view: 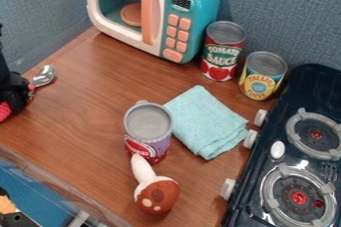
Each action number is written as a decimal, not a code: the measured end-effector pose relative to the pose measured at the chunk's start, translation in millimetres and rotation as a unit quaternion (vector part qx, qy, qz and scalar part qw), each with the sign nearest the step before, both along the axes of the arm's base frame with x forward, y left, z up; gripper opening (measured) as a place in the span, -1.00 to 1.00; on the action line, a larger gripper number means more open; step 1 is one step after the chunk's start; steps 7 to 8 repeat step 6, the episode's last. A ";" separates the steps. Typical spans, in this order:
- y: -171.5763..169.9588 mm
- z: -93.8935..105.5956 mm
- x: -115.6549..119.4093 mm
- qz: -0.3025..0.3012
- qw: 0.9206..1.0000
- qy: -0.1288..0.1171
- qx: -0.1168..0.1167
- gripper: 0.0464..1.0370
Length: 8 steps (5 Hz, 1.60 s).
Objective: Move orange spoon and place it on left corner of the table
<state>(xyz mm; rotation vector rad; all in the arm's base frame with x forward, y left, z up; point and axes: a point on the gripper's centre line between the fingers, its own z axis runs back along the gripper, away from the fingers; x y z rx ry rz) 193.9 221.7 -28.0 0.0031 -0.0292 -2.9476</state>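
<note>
At the left edge of the camera view, the black gripper [15,90] hangs low over the table [86,101]. A spoon [44,75] with a shiny metal bowl and a red-orange handle lies at the gripper. Its bowl points toward the upper right, and its handle comes out below the gripper at the left edge. The gripper covers the spoon's middle, and I cannot tell whether it holds the spoon.
A teal toy microwave [200,2] stands at the back. Beside it are a tomato can [222,52] and a yellow can [261,76]. Mid-table lie a folded cloth [206,121], a purple-red can [148,131] and a toy mushroom [156,193]. A dark stove [283,144] stands right.
</note>
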 end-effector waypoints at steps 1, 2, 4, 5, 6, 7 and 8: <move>-0.3 1.5 0.9 0.000 1.000 0.001 -0.005 0.54; -2.0 6.2 2.3 -0.012 1.000 0.003 -0.024 0.95; 8.1 59.7 6.6 -0.073 0.996 -0.052 -0.024 0.93; 9.3 60.2 5.2 -0.071 0.996 -0.052 -0.024 0.93; 9.2 60.7 5.6 -0.070 0.996 -0.054 -0.024 0.93; 9.2 60.7 5.6 -0.070 0.996 -0.054 -0.024 0.93; 9.2 60.7 5.6 -0.070 0.996 -0.054 -0.024 0.93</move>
